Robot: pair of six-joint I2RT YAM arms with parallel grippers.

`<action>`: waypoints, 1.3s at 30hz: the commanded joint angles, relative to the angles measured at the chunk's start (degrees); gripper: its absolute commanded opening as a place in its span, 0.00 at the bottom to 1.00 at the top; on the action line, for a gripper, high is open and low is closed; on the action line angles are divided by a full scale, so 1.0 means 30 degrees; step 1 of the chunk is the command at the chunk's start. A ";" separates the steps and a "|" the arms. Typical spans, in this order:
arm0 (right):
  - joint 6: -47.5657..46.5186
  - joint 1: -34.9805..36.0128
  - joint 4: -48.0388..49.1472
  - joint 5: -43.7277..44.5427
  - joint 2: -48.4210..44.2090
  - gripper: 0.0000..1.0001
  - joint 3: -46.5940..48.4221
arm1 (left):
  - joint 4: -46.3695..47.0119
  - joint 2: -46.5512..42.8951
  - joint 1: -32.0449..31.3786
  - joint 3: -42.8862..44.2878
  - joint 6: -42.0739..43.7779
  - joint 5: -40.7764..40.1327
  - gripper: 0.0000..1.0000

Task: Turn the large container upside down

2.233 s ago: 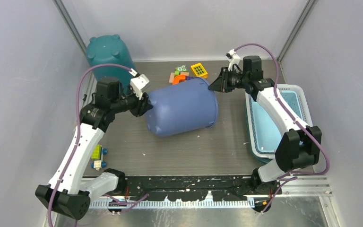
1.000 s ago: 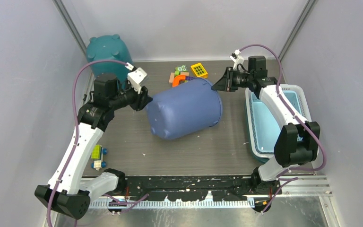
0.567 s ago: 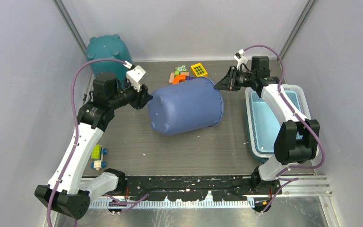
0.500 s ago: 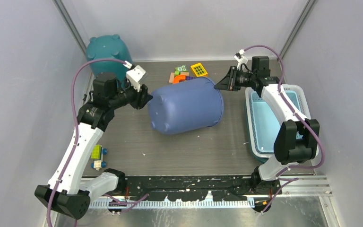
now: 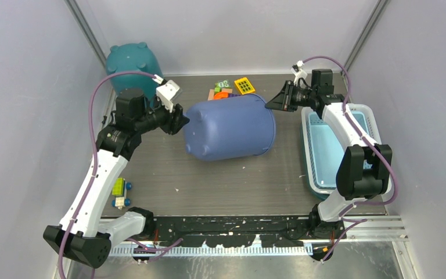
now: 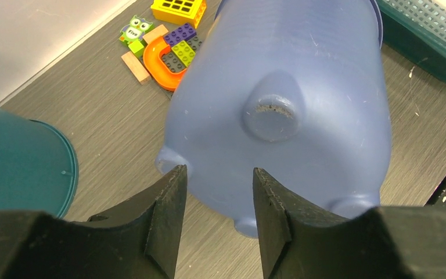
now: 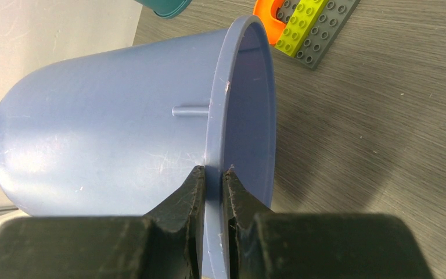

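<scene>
The large container (image 5: 229, 129) is a blue bucket lying on its side mid-table, base to the left and mouth to the right. My right gripper (image 5: 267, 103) is shut on the upper part of its rim; in the right wrist view the rim (image 7: 218, 133) passes between the jaws of that gripper (image 7: 214, 169). My left gripper (image 5: 181, 121) stands open just off the footed base. In the left wrist view the base (image 6: 279, 104) lies beyond the left gripper (image 6: 219, 170), whose jaws hold nothing.
A teal bucket (image 5: 132, 65) stands upside down at the back left. Loose toy bricks (image 5: 223, 92) and a yellow piece (image 5: 244, 85) lie behind the blue bucket. A basket (image 5: 337, 145) sits along the right side. A small toy (image 5: 120, 192) lies at the near left.
My right gripper has drawn the rim a little to the right, and the bucket has turned slightly with it. The left jaws have widened a little beside the base.
</scene>
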 commanded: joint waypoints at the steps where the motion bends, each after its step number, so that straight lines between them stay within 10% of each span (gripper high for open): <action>1: -0.0353 0.0065 -0.1213 0.1137 0.0739 0.01 -0.0593 | 0.0745 -0.0070 -0.0056 0.0658 0.0150 0.0346 0.48; 26: -0.0102 -0.0225 -0.0895 0.1026 0.0712 0.01 -0.1006 | 0.0640 -0.0050 -0.0056 0.0313 0.0351 0.0882 0.99; 39: 0.0263 -0.0246 -0.0342 0.0739 0.0828 0.01 -0.1424 | 0.0941 0.0122 -0.0085 -0.0685 0.0468 0.2153 1.00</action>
